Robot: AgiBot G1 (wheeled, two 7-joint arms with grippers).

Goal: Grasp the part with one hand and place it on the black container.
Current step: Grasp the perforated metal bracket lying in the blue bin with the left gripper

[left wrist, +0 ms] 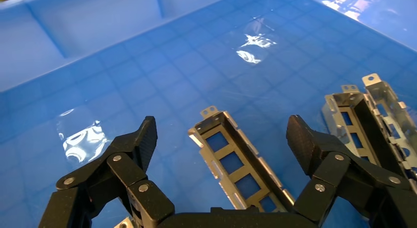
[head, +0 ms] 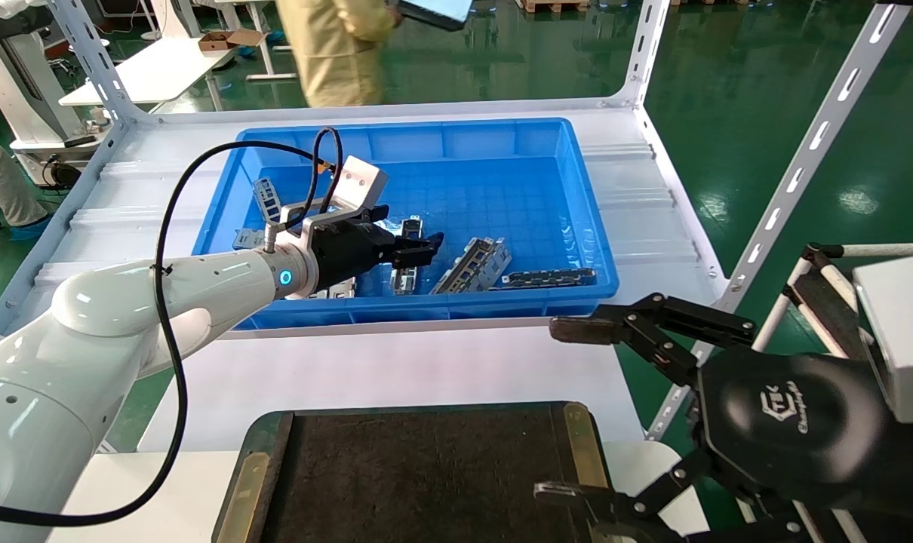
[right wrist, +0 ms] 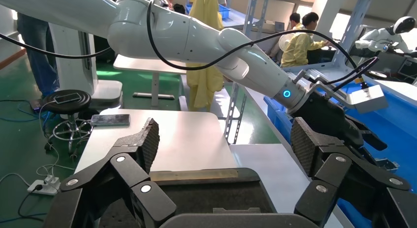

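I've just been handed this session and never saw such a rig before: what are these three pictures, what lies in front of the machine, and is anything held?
It is a robot with two arms, each ending in a two-fingered gripper. The head view looks down from its head. The other two come from cameras on its wrists.

A blue bin on the white table holds several silver metal pieces. Nearer the robot lies the black container, a flat tray.

The left gripper is inside the bin. Its wrist view shows it open, fingers either side of the part, not touching it. So nothing is held yet.

The right gripper hovers open beside the container's right edge, holding nothing.
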